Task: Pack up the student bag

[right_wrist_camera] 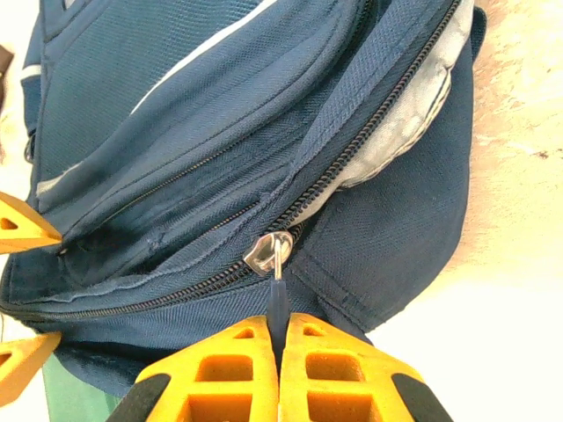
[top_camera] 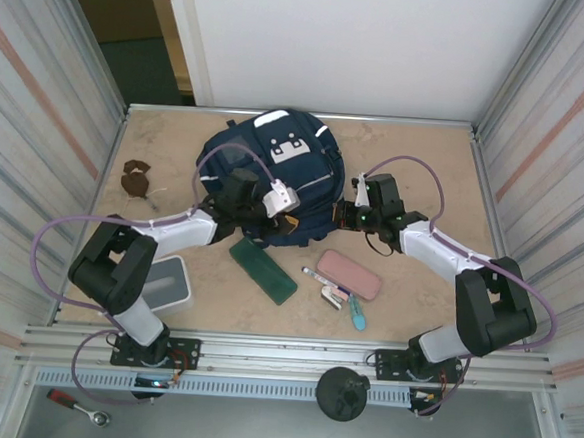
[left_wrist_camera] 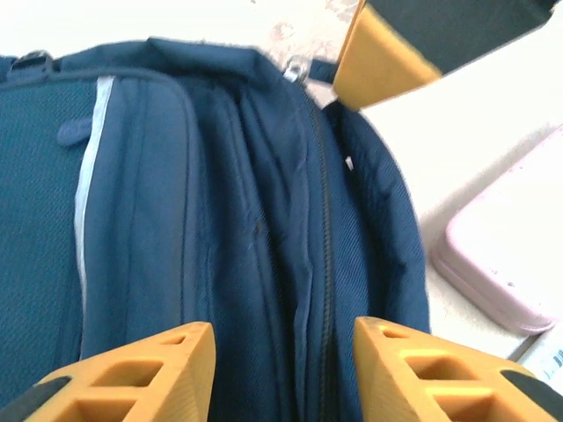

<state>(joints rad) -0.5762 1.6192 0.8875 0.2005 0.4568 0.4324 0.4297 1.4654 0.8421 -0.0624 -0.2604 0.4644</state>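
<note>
The student bag (top_camera: 276,168) sits mid-worktop (top_camera: 426,168) toward the back edge, main zip partly undone with grey lining peeking out. The left gripper (left_wrist_camera: 281,338) is spread wide over the bag's near side, gripping nothing, and the right gripper (right_wrist_camera: 279,330) is pinched tight on the zipper pull (right_wrist_camera: 278,303). I'd drag along the zip line, not upward, with the left pinning the fabric.

The right hand (right_wrist_camera: 280,329) pinches the zipper pull (right_wrist_camera: 278,299) of the bag (right_wrist_camera: 176,114), its fingers pressed together on the tab. Up and right of the slider (right_wrist_camera: 266,255) the zip gapes, showing grey lining (right_wrist_camera: 413,105). The bag lies on a pale surface (right_wrist_camera: 519,229).
</note>
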